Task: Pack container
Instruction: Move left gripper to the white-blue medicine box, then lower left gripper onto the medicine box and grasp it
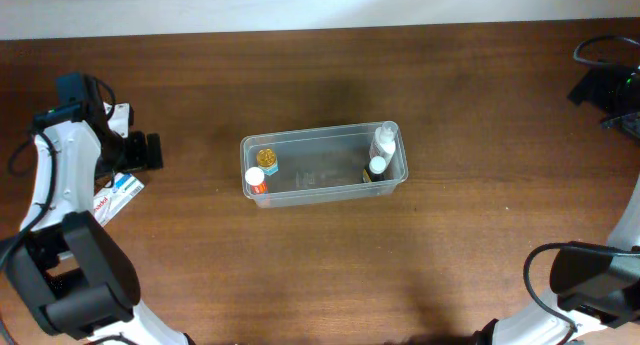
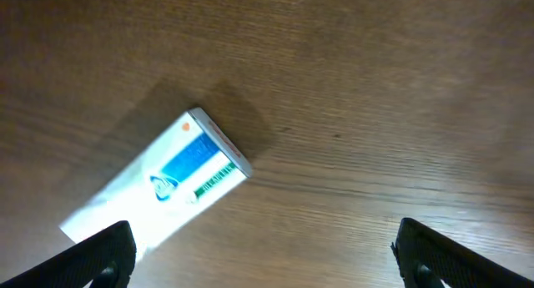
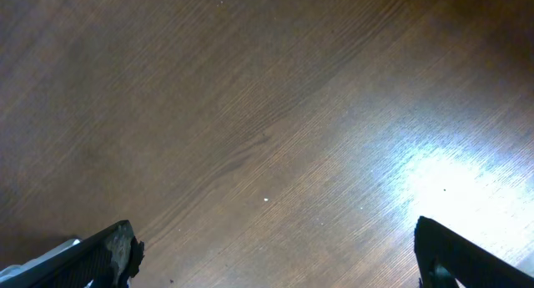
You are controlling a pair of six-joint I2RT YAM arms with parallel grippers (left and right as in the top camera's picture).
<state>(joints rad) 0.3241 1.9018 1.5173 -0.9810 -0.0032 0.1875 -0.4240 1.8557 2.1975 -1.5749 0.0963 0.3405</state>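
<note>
Two empty, wide-spread grippers: left gripper point(image 2: 263, 267) hangs over box point(image 2: 158, 192), which lies askew near one finger, off-centre; right gripper point(image 3: 271, 259) over table point(image 3: 250, 113). The container point(image 1: 322, 137) sits well apart from both. Risk: lopsided closing shoves box away.

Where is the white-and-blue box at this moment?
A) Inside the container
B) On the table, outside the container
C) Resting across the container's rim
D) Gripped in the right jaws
B: the box lies flat on the wooden table, well off to the side of the container, which holds only small bottles.
</note>
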